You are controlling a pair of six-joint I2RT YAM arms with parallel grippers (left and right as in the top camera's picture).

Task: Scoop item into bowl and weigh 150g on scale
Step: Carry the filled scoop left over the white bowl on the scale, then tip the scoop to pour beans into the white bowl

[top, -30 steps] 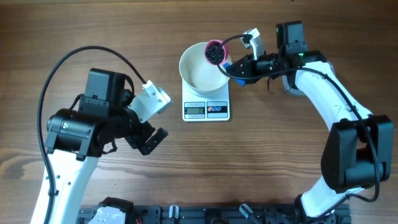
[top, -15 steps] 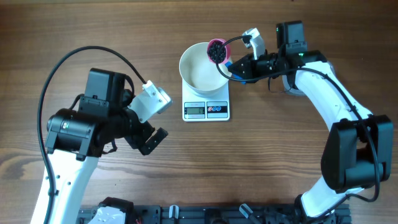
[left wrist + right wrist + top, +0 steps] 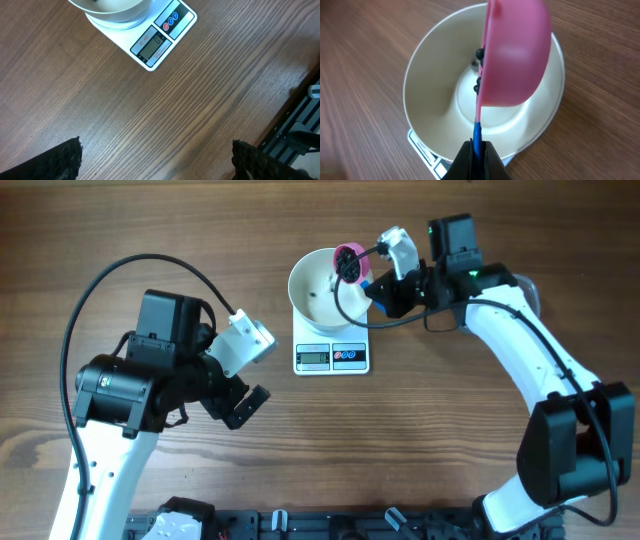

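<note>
Your right gripper (image 3: pixel 477 150) clamped on blue handle (image 3: pixel 477 134) of pink scoop (image 3: pixel 515 55); scoop tipped just ahead of fingers, over bowl (image 3: pixel 430 90); beads (image 3: pixel 480 52) at its lip; bowl on scale (image 3: pixel 332 357); your left gripper (image 3: pixel 157 162) fingers wide apart, empty.

Overhead top-down, wrists close (shared scale (image 3: pixel 332 357))

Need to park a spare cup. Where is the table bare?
Bare wood: in front of the scale, and the far left corner beyond the left arm. Crowded at the bowl, where the right claw holds the tilted pink scoop.
</note>
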